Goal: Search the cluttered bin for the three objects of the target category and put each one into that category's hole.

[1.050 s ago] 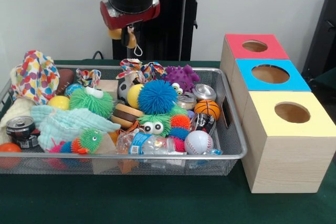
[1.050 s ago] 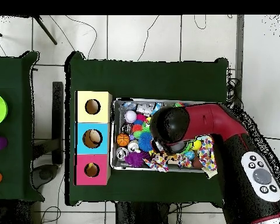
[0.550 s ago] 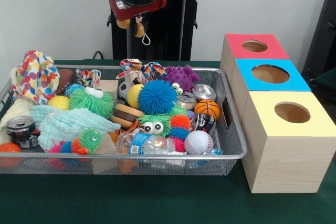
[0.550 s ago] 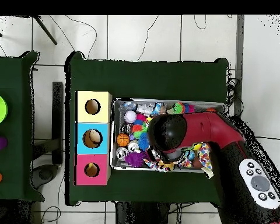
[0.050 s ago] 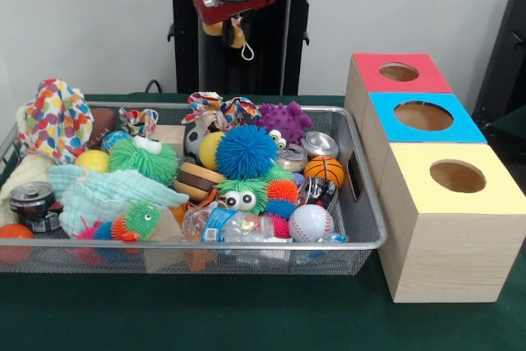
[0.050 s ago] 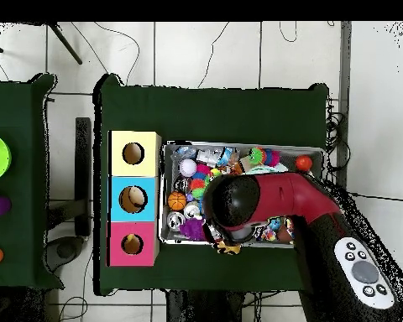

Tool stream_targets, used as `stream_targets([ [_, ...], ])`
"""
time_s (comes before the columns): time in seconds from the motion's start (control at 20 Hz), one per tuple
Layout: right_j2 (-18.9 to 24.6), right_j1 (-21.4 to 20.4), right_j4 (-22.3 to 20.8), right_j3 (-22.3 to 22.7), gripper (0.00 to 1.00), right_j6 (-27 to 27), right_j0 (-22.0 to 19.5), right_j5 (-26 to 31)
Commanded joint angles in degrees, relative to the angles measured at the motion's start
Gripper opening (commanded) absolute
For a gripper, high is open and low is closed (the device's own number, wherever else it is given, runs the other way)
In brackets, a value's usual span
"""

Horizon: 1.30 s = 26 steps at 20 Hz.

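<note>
High over the bin's far side, my gripper [image 5: 227, 29] is shut on a small yellow-brown toy [image 5: 237, 35] with a white loop hanging under it. In the overhead view the toy [image 6: 230, 248] shows at the bin's lower rim, below the arm's head [image 6: 232, 202]. The wire bin [image 5: 362, 203] is packed with toys: a blue spiky ball [image 5: 246, 152], a baseball [image 5: 311, 223], a small basketball [image 5: 324, 170], a purple spiky toy [image 5: 283, 121]. Right of the bin stand three boxes with holes: red [image 5: 399, 72], blue [image 5: 423, 116], yellow [image 5: 457, 176].
A green fuzzy toy [image 5: 144, 158], a crushed water bottle [image 5: 230, 223], a can [image 5: 31, 200] and a patterned cloth [image 5: 53, 121] fill the bin's left half. From overhead, something pale lies inside the blue box's hole [image 6: 133, 199].
The gripper has risen and moved to the right in the front view, carrying the yellow-brown toy with it. The bin's contents have not shifted.
</note>
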Motion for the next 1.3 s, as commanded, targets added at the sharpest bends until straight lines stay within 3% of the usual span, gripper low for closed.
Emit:
stream_targets([
  [0.05, -3.02, -3.25, 4.74, 9.17, 0.00, 12.05, 2.16, -8.24],
  [0.25, -4.16, -3.28, 6.58, 10.91, 0.00, 12.91, 3.54, -11.84],
  [1.3, -10.80, -4.66, 15.09, 14.38, 0.00, 13.23, 9.72, -17.69],
])
